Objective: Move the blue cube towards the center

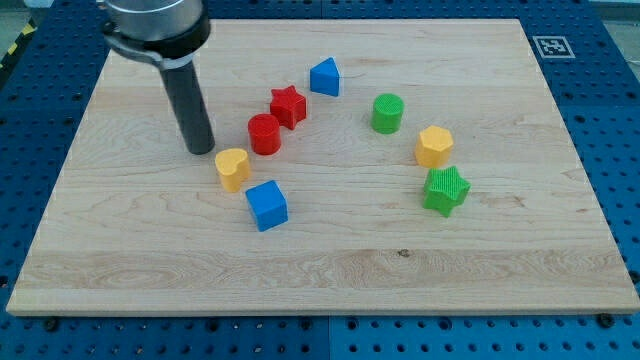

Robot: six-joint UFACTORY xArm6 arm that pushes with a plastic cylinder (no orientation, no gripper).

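The blue cube lies on the wooden board, left of the middle and toward the view's bottom. My tip touches the board up and to the left of the cube, apart from it. A yellow heart block lies between my tip and the cube, just right of my tip.
A red cylinder and a red star sit above the cube. A blue triangular block is near the top middle. A green cylinder, a yellow hexagon and a green star stand on the right.
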